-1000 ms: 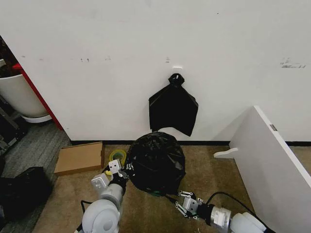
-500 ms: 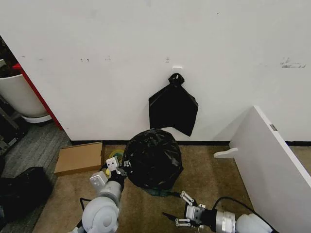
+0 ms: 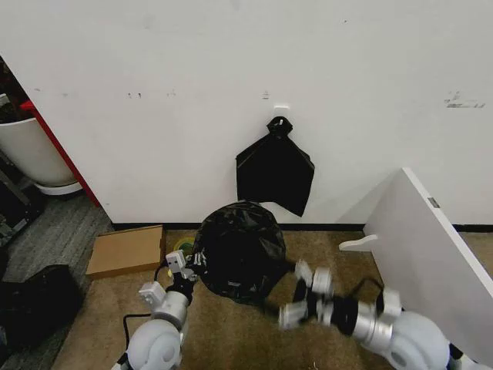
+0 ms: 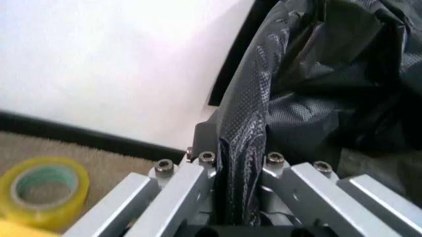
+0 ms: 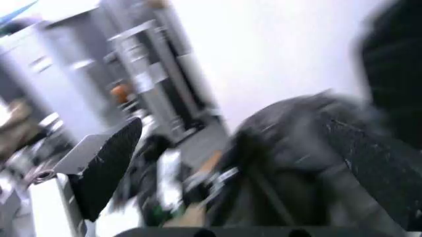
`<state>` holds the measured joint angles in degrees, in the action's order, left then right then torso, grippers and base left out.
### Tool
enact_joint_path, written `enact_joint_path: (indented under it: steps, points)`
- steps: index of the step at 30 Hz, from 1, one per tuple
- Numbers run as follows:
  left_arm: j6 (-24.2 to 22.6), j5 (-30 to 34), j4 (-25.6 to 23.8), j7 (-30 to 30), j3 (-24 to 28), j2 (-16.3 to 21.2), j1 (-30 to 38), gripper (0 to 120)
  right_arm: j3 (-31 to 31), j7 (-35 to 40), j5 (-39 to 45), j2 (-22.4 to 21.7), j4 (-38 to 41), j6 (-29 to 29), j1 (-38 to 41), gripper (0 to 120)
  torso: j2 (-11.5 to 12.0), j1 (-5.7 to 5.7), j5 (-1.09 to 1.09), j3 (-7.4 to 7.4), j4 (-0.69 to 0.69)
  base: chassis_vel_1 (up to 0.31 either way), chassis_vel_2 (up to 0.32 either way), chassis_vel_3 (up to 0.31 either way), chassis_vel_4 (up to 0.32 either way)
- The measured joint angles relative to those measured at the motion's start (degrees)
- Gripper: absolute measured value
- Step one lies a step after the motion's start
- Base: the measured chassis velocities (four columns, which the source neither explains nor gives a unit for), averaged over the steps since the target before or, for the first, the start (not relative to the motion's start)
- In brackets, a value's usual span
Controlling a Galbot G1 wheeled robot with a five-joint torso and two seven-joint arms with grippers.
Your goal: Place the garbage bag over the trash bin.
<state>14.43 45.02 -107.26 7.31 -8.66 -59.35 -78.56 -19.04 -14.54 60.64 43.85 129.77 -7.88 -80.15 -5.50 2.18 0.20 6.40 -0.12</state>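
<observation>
By the wall point(image 3: 154, 116), garbage bag point(image 3: 239, 250) pinched between left fingers point(image 4: 191, 180).

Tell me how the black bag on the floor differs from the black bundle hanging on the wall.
The garbage bag is puffed into a rounded, crinkly mound on the carpet; the hanging bundle is flat and kite-shaped, knotted at its top. The left end effector is shut on the garbage bag's edge; nothing touches the bundle. Both are glossy black thin plastic.

You have a flat cardboard box point(image 3: 127, 250) lying on the brown carpet point(image 3: 231, 331) by the white wall point(image 3: 231, 77), a yellow tape roll point(image 3: 183, 247) just beside it, a knotted black bundle point(image 3: 274, 176) hanging on the wall, and a white panel point(image 3: 431, 247) leaning at your right
</observation>
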Motion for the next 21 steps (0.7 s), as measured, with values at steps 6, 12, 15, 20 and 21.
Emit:
enact_joint_path:
  steps: [6,12,15,20,21]
  points:
    - [6.2,-3.51,4.06,-7.47,-0.08,2.26,-0.04,3,-3.35,4.54,9.65,-2.23,-1.15,-5.25,2.25,100,0.0,0.0,0.01,0.0,0.0,0.0,0.0,0.0,0.0]
    - [9.3,-5.34,4.44,-12.24,-0.22,3.53,-0.33,3,-3.64,2.38,13.5,-4.13,-4.2,-7.33,3.25,100,0.0,0.0,0.02,0.0,-0.01,0.0,0.0,0.0,0.0]
    - [9.97,-5.5,3.72,-13.91,-0.06,3.99,-0.61,3,-2.45,1.69,13.8,-4.47,-4.53,-8.34,4.3,100,0.0,0.0,0.01,0.0,-0.01,0.0,0.0,0.0,0.0]
    - [10.69,-4.68,3.19,-15.07,0.21,4.43,-0.88,3,-0.98,2.03,14.51,-4.44,-6.05,-8.7,5.66,100,0.0,0.0,0.01,0.0,0.0,0.0,0.0,0.0,0.0]
    - [10.91,-4.31,3.12,-15.28,0.22,4.58,-0.97,3,-0.81,2.17,15.17,-4.35,-6.6,-8.7,5.85,100,0.0,0.0,0.02,0.0,-0.01,0.0,0.0,0.0,0.0]
